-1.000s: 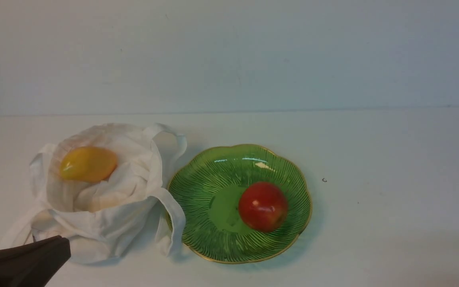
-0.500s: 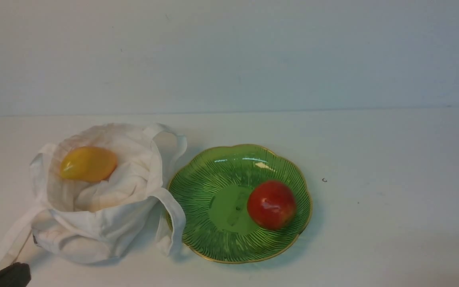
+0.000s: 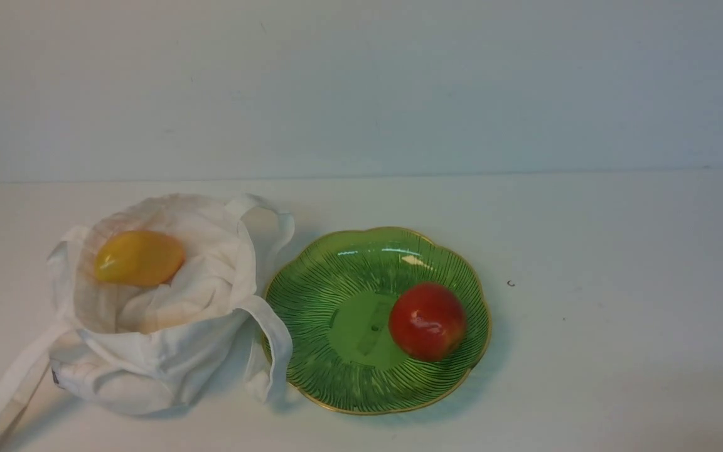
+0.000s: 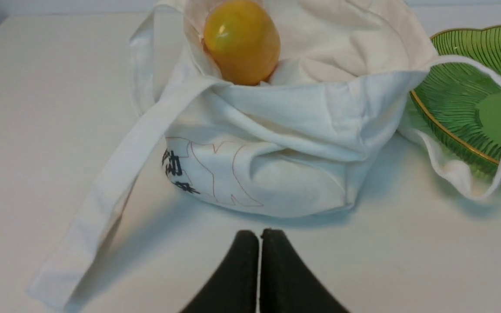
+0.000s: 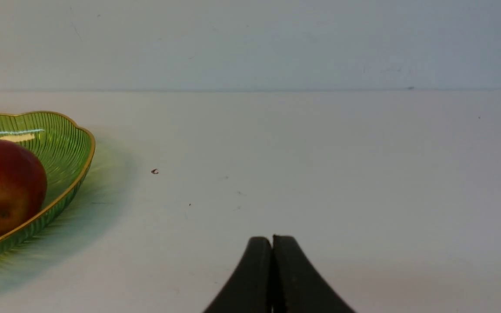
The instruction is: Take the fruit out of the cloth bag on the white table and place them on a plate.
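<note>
On the white surface (image 3: 619, 251), my cloth bag (image 3: 167, 339) sits lower left cradling the yellow fruit (image 3: 139, 258); the green plate (image 3: 311, 301), center, carries the red fruit (image 3: 427, 321). Both my jaws stand pressed together, empty.

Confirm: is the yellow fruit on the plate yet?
No, the yellow fruit still sits inside the cloth bag; only the red fruit lies on the plate.

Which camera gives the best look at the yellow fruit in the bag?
The left wrist view: the yellow fruit fills more of the picture, nestled in the cloth bag. The front view shows it smaller, in the open bag mouth. The right wrist view misses it entirely.
</note>
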Controlling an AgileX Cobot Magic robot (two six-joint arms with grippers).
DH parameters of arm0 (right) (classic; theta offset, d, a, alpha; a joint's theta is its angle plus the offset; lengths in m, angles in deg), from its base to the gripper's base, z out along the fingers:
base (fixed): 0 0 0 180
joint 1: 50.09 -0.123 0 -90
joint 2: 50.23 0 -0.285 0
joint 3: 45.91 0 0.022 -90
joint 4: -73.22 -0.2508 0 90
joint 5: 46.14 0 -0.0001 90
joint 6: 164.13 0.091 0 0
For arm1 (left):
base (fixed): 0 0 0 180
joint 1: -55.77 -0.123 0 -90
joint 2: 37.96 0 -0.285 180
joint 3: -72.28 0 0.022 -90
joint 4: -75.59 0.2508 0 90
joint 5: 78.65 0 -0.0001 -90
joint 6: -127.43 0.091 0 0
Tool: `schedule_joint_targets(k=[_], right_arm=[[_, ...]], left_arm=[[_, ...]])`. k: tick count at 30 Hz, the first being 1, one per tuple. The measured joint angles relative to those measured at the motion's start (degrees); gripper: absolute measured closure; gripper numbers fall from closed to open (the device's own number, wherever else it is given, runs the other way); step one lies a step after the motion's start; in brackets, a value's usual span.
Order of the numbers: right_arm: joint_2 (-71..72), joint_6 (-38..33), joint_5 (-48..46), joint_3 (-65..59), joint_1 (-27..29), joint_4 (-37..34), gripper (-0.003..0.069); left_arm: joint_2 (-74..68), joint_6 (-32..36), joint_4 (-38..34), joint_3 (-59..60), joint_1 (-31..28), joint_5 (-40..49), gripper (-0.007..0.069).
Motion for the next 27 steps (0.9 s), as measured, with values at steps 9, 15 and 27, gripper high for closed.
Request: schedule_joint_targets(k=[9,15,27], right_arm=[[0.00,0.00,0.00,0.00,0.00,0.00,0.0673],[0.00,0.00,0.00,0.00,0.00,0.00,0.0673],[0.00,0.00,0.00,0.00,0.00,0.00,0.0673]], left_arm=[[0.00,0.52,0.00,0.95,2.76,-2.37,0.0632],[0.00,0.70,0.00,0.98,3.11,-2.72,0.0632],[0.00,0.70,0.00,1.05,3.11,-2.93,0.0632]])
